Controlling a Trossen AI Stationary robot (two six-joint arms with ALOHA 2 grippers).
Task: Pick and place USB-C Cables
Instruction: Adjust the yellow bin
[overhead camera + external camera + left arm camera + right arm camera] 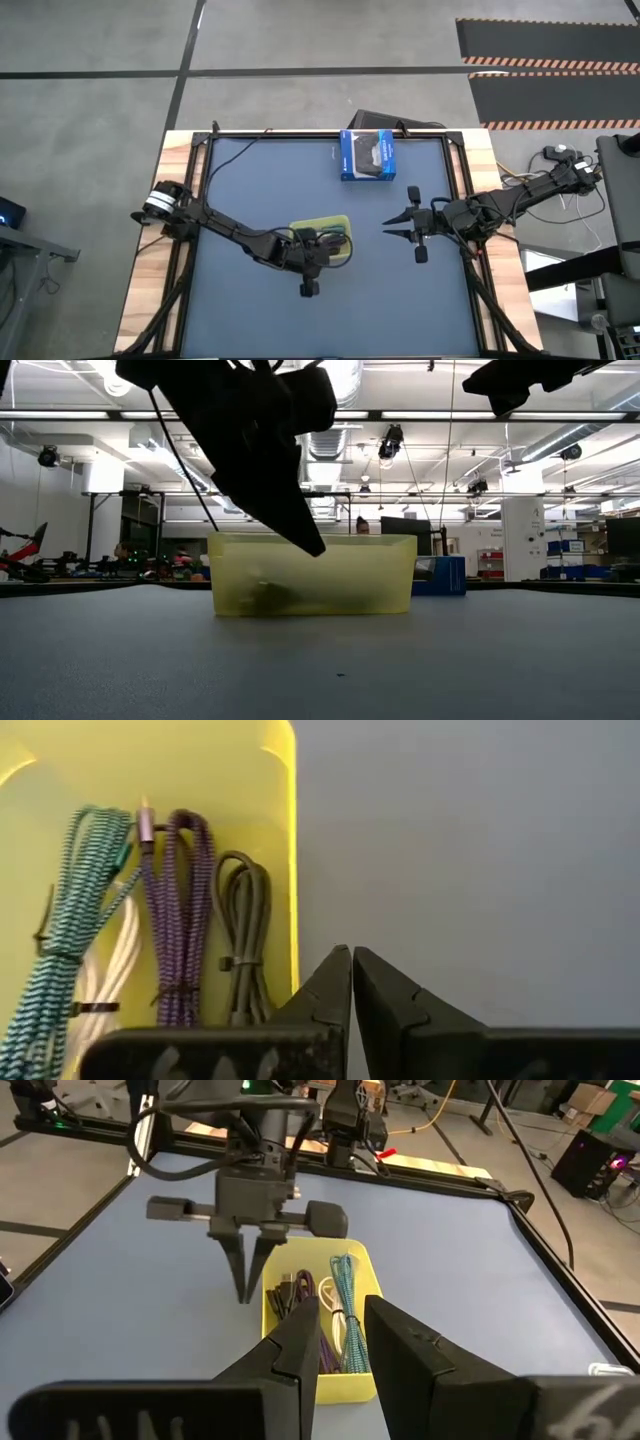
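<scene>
A translucent yellow tray [322, 228] sits mid-table. In it lie a teal cable [70, 920], a white cable [115, 955], a purple cable [180, 910] and a dark cable [245, 935], side by side on the tray floor. My left gripper [352, 955] is shut and points down just outside the tray's near wall, above the mat; it also shows as the left gripper [247, 1275] in the right wrist view and the left gripper [300, 525] in the low view. My right gripper [342, 1320] is open and hovers right of the tray, shown as the right gripper [388, 229] in the high view.
A blue-and-black retail box [367, 155] lies near the table's far edge, behind the tray. The blue mat [250, 320] spreads bare around the tray. A black frame rail [330, 135] borders the mat. Room clutter shows beyond the table.
</scene>
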